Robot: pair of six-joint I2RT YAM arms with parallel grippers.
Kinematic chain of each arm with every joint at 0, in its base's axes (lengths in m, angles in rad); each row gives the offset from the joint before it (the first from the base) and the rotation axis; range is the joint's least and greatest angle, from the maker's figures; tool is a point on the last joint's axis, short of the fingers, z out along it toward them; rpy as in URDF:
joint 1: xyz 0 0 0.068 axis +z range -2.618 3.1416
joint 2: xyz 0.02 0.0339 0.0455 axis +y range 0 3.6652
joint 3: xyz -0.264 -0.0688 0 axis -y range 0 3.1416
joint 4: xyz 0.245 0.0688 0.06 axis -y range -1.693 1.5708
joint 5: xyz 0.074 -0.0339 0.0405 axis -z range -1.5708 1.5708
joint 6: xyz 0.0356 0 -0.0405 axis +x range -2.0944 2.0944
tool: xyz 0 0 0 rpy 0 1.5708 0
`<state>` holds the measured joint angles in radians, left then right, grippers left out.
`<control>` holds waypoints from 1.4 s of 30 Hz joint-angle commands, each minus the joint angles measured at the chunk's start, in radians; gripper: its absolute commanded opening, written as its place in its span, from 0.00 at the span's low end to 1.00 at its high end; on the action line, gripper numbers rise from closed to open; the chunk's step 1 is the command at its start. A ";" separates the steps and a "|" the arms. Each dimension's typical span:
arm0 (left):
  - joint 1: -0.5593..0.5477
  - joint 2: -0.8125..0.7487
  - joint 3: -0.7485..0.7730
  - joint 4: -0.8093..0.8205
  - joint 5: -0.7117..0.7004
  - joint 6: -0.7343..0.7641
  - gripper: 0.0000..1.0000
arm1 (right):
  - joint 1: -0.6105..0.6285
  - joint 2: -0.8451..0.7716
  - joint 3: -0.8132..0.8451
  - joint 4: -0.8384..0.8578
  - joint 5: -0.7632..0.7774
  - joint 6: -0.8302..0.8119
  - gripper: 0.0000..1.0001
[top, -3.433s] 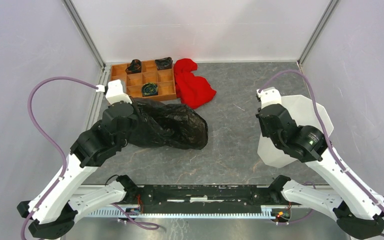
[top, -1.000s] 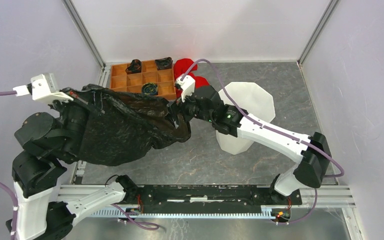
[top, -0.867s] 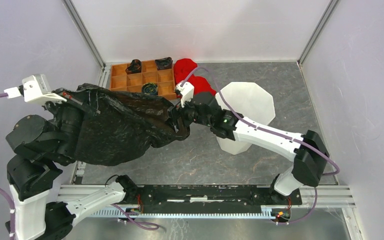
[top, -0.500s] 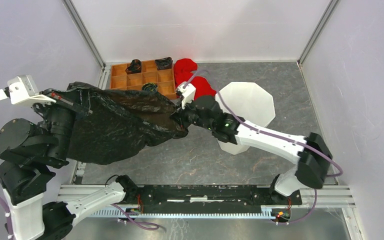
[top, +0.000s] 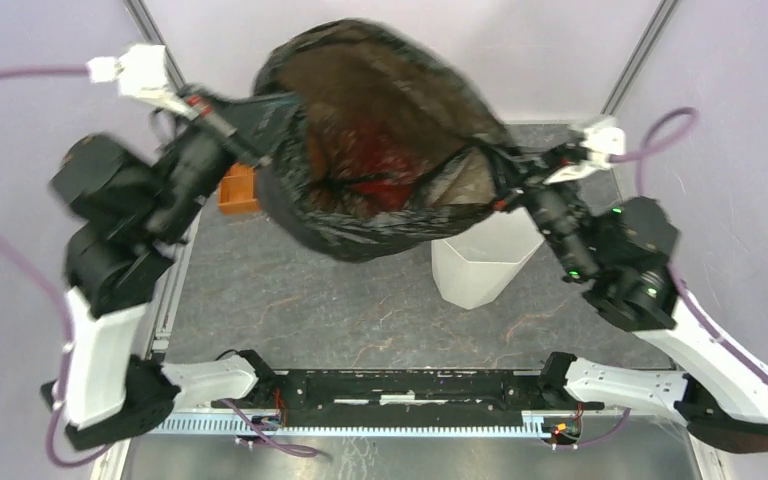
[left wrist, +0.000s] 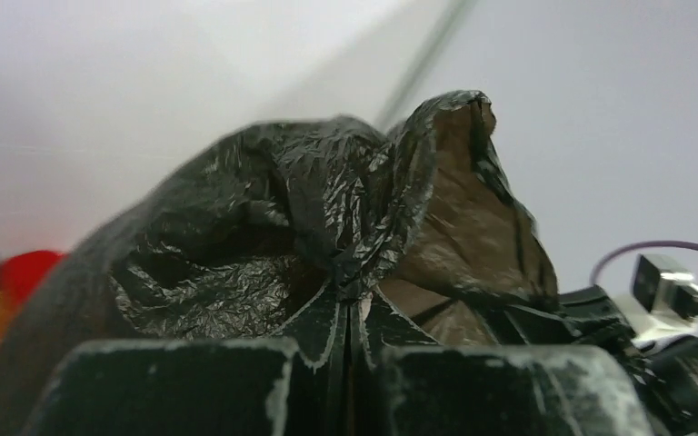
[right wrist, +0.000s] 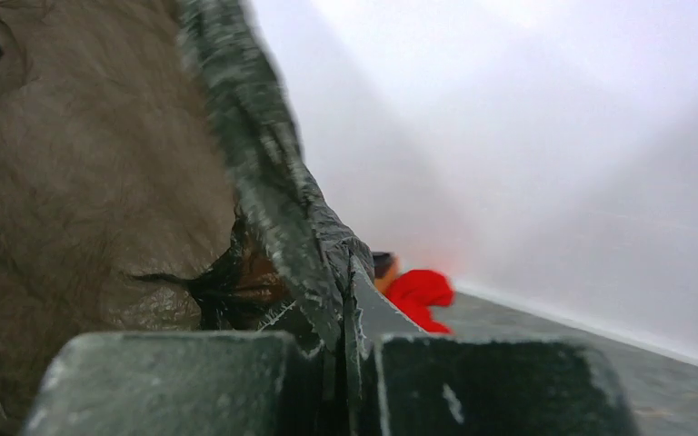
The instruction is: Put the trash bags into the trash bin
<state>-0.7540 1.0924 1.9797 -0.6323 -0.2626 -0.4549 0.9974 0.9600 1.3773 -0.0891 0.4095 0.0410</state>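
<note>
The black glossy trash bag (top: 380, 140) hangs spread high in the air between both arms, its mouth open toward the top camera. My left gripper (top: 250, 108) is shut on the bag's left edge; the left wrist view shows the film (left wrist: 327, 227) pinched between the jaws. My right gripper (top: 505, 185) is shut on the bag's right edge; the film fills the left of the right wrist view (right wrist: 273, 209). The white faceted trash bin (top: 480, 268) stands upright on the table, below the bag's right part and partly hidden by it.
The brown wooden compartment tray (top: 237, 190) peeks out at the back left, mostly hidden by the bag. The red cloth heap (right wrist: 421, 295) lies behind on the table. White enclosure walls (top: 20, 60) stand close on both sides.
Both arms have risen sharply, lifting the bag off the table and stretching it open in the air. The right arm swung back to the right; the bag now hangs above the bin.
</note>
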 commanded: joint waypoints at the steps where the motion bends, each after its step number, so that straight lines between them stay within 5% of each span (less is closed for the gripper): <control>1: -0.002 0.194 0.085 0.182 0.441 -0.205 0.02 | -0.001 -0.074 0.033 -0.083 0.166 -0.134 0.01; 3: -0.027 0.259 0.098 0.259 0.502 -0.273 0.02 | 0.000 -0.114 0.048 -0.104 0.203 -0.167 0.00; 8: -0.261 0.429 0.245 0.280 0.380 -0.208 0.02 | 0.000 -0.170 0.098 -0.168 0.291 -0.234 0.00; 14: -0.307 0.550 0.315 0.274 0.372 -0.231 0.02 | -0.001 -0.245 0.100 -0.195 0.309 -0.259 0.00; 19: -0.308 0.516 0.262 0.270 0.277 -0.215 0.02 | -0.001 -0.256 0.073 -0.193 0.335 -0.280 0.00; 28: -0.308 0.405 0.115 0.212 0.092 -0.168 0.02 | -0.002 -0.193 0.076 -0.194 0.149 -0.225 0.00; 36: -0.307 0.362 0.104 0.143 0.032 -0.128 0.02 | -0.001 -0.066 0.223 -0.264 -0.071 -0.131 0.00; 42: -0.307 0.297 0.095 0.151 0.057 -0.140 0.02 | -0.001 -0.132 0.236 -0.244 -0.138 -0.074 0.01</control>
<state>-1.0622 1.4681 2.0686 -0.5056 -0.2043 -0.6342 0.9966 0.9051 1.5661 -0.3660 0.3531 -0.0940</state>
